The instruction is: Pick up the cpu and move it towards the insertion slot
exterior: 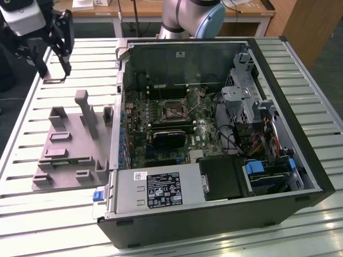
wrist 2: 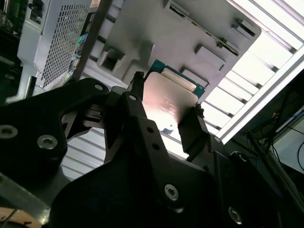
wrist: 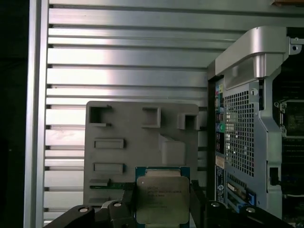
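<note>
Cpu (wrist: pixel 161 197) clamped in the gripper (wrist: pixel 162 205), raised above the grey holder (wrist: pixel 142 137).
Pickup looks done; insertion slot (exterior: pixel 174 110) in the open case (exterior: pixel 214 225) lies well apart, so the carry is left.

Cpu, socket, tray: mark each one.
cpu (wrist: pixel 163 199), first wrist view, middle of its silvery metal top.
socket (exterior: pixel 175 110), exterior view, its dark centre inside the metal frame.
tray (wrist: pixel 137 130), first wrist view, bare flat area between its recesses.
</note>
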You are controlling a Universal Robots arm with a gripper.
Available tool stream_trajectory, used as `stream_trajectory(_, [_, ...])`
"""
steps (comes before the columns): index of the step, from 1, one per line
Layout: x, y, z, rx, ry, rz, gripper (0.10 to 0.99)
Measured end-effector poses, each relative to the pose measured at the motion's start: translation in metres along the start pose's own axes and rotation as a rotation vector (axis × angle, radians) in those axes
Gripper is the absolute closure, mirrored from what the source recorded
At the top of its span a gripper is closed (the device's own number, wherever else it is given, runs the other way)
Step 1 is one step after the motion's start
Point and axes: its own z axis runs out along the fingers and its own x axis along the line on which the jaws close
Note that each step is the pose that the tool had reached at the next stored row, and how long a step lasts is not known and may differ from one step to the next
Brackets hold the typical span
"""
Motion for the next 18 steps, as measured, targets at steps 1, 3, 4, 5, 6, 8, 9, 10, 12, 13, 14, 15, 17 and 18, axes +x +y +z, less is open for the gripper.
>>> stream_trajectory(1, [-0.0042, 0.0000, 0.0002, 0.000, 0.0007, 0.000, 0.549])
stream_trajectory(3, [-0.0124, 0.0001, 0.0006, 0.000, 0.0022, 0.000, 0.549])
stream_trajectory(4, [-0.0164, 0.0001, 0.0007, 0.000, 0.0029, 0.000, 0.549])
stream_trajectory(5, [-0.0205, 0.0001, 0.0009, 0.000, 0.0037, 0.000, 0.549])
stream_trajectory(6, [-0.0245, 0.0001, 0.0011, 0.000, 0.0043, 0.000, 0.549])
stream_trajectory(8, [-0.0331, 0.0002, 0.0014, 0.000, 0.0059, 0.000, 0.549])
stream_trajectory(9, [-0.0372, 0.0002, 0.0015, 0.000, 0.0067, 0.000, 0.549])
stream_trajectory(10, [-0.0415, 0.0002, 0.0018, 0.000, 0.0073, 0.000, 0.549])
stream_trajectory(12, [-0.0503, 0.0002, 0.0022, 0.000, 0.0088, 0.000, 0.549])
stream_trajectory(13, [-0.0550, 0.0002, 0.0023, 0.000, 0.0095, 0.000, 0.549])
stream_trajectory(14, [-0.0594, 0.0003, 0.0025, 0.000, 0.0103, 0.000, 0.549])
stream_trajectory(15, [-0.0639, 0.0003, 0.0027, 0.000, 0.0109, 0.000, 0.549])
stream_trajectory(17, [-0.0730, 0.0003, 0.0032, 0.000, 0.0121, 0.000, 0.549])
stream_trajectory(18, [-0.0775, 0.0003, 0.0033, 0.000, 0.0128, 0.000, 0.549])
